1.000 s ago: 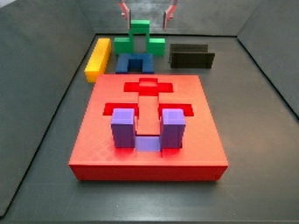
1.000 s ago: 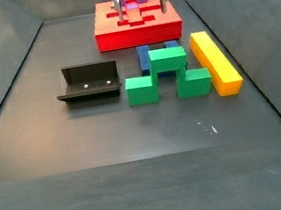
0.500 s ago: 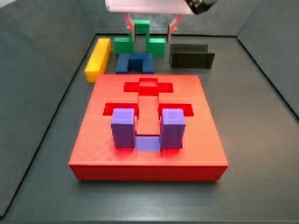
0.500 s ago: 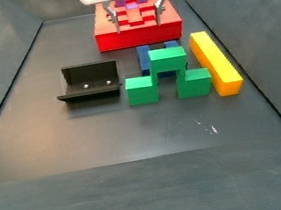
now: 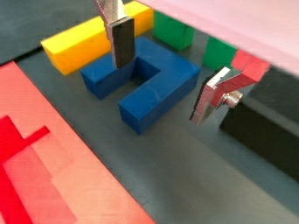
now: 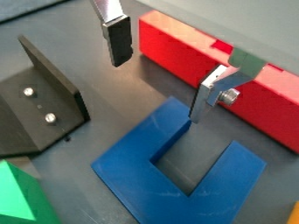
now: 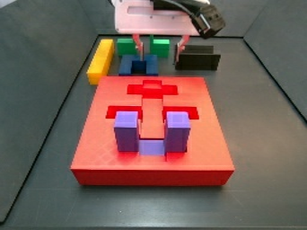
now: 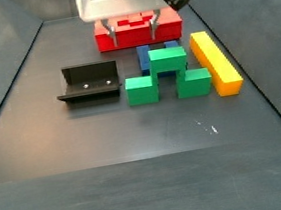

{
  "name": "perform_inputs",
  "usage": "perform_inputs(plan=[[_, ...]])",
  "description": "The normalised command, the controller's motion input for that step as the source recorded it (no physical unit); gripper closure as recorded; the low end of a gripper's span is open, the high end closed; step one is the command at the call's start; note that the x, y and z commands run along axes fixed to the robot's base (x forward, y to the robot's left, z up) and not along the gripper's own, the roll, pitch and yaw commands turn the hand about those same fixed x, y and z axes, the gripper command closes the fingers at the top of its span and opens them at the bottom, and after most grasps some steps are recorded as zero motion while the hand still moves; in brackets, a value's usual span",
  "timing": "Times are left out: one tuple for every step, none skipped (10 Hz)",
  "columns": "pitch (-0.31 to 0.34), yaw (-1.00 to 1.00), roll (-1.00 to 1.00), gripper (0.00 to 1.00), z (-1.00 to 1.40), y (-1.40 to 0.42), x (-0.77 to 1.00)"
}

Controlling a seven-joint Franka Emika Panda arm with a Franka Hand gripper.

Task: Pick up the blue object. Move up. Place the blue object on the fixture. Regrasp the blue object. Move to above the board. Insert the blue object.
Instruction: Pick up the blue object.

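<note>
- Nearest in a side view, a large flat red rectangular board (image 7: 153,135) with shaped recesses in its top is seen lying on the dark grey worktop (image 7: 258,171).
- A larger purple U-shaped block (image 7: 153,133) is seated in the near recess of the board, its two prongs standing upright.
- Beyond the board, a small deep-blue U-shaped block (image 7: 138,66) is seen lying flat on the worktop, with a long yellow bar (image 7: 100,58) just beside it and a green block (image 7: 145,42) behind it.
- The claw (image 7: 159,47) is seen hanging low over the blue block, beneath a white wrist housing (image 7: 146,16).
- In both wrist views the claw (image 6: 163,66) is shown wide open and holding nothing; one silver finger (image 5: 119,37) stands over a prong of the blue block (image 5: 142,81), and whether it touches cannot be told.
- The other finger (image 5: 218,92) is seen outside the block's far arm.
- A small dark grey-black open-fronted box-like fixture (image 7: 198,58) is set on the worktop to the side of the blue block, apart from it.
- In a side view from the opposite end, the fixture (image 8: 89,83) is seen nearer, with the green block (image 8: 168,73) beside it.
</note>
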Motion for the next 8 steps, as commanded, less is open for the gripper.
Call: perform_inputs(plan=[[-0.026, 0.09, 0.23, 0.0, -0.38, -0.1, -0.02], [-0.034, 0.08, 0.34, 0.0, -0.33, -0.21, 0.0], [-0.047, 0.07, 0.41, 0.0, -0.32, -0.23, 0.0], [-0.046, 0.06, 0.4, 0.0, -0.3, -0.23, 0.0], [-0.027, 0.05, 0.35, 0.0, -0.28, -0.15, 0.0], [0.0, 0.0, 0.31, 0.0, -0.17, 0.0, 0.01], [0.0, 0.0, 0.21, 0.0, -0.03, 0.04, 0.0], [0.0, 0.0, 0.08, 0.0, 0.0, 0.13, 0.0]])
